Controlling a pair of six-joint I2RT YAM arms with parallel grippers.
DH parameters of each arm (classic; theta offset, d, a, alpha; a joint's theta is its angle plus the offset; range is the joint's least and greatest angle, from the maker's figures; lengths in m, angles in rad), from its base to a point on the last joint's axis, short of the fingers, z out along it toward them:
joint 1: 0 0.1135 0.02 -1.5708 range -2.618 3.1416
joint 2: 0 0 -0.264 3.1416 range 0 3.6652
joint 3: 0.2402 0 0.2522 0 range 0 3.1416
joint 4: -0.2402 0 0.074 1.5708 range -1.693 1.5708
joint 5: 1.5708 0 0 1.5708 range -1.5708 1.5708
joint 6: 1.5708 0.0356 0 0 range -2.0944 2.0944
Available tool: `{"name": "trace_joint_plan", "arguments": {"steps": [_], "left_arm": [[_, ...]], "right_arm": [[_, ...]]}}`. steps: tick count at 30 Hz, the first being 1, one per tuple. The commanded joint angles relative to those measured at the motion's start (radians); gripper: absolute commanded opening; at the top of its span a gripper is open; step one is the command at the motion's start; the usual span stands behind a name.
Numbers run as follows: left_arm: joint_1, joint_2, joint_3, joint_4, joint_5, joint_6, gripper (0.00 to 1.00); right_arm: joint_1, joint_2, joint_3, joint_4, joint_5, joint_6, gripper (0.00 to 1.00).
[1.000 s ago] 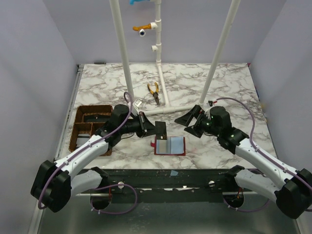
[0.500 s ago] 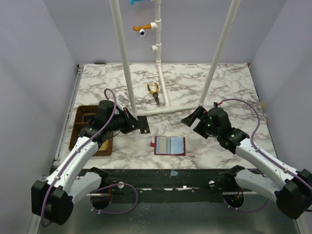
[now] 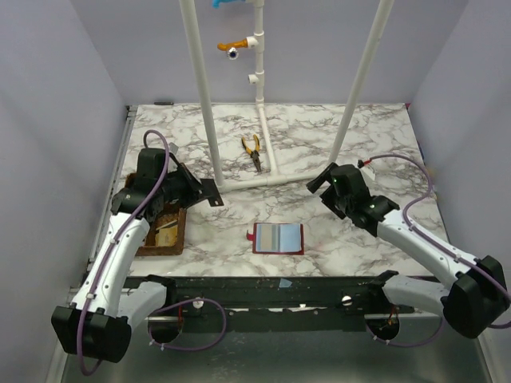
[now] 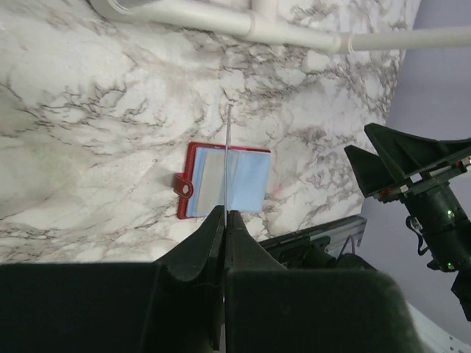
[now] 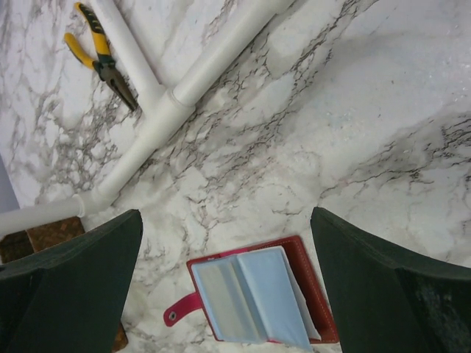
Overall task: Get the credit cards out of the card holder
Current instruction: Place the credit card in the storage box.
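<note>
Card holder (image 3: 278,238) lies open and flat on the marble bench (image 3: 359,136), pale blue panels up, strap tab on its left. Left end effector (image 3: 209,194) is up off the bench, left of and beyond the card holder and near the brown tray (image 3: 160,251), clenched on a thin card (image 4: 228,154) seen edge-on. Right end effector (image 3: 319,182) hangs right of and beyond the card holder, fingers spread wide, grasping nothing.

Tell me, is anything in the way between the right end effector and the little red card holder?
Nothing visible is. Only marble table shows between the open right end effector and the card holder. The white pipe and pliers sit farther back.
</note>
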State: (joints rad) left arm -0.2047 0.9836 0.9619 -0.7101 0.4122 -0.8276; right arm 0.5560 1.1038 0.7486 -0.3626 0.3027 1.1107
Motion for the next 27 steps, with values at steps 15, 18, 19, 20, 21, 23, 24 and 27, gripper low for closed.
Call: {"name": "trace_joint_plan", "arguments": {"steps": [15, 18, 19, 20, 21, 23, 24, 27], "left_arm": [[0.304, 0.166, 0.15, -0.126, -0.22, -0.029, 0.0], [0.343, 0.215, 0.17, -0.139, -0.257, -0.065, 0.0], [0.355, 0.228, 0.17, -0.13, -0.264, -0.075, 0.0], [0.366, 0.239, 0.173, -0.126, -0.271, -0.092, 0.0], [0.373, 0.25, 0.174, -0.121, -0.275, -0.105, 0.0], [0.382, 0.278, 0.188, -0.128, -0.303, -0.129, 0.0], [0.387, 0.293, 0.199, -0.138, -0.316, -0.141, 0.0], [0.398, 0.334, 0.226, -0.167, -0.364, -0.175, 0.0]], "right_arm": [[-0.061, 0.374, 0.287, 0.01, 0.087, -0.276, 1.0], [-0.064, 0.393, 0.306, 0.007, 0.103, -0.326, 1.0], [-0.066, 0.396, 0.309, 0.008, 0.107, -0.338, 1.0], [-0.068, 0.399, 0.313, 0.008, 0.109, -0.352, 1.0], [-0.07, 0.404, 0.316, 0.008, 0.109, -0.364, 1.0], [-0.072, 0.413, 0.321, 0.015, 0.11, -0.39, 1.0], [-0.071, 0.421, 0.325, 0.016, 0.11, -0.402, 1.0], [-0.074, 0.448, 0.348, 0.019, 0.115, -0.421, 1.0]]}}
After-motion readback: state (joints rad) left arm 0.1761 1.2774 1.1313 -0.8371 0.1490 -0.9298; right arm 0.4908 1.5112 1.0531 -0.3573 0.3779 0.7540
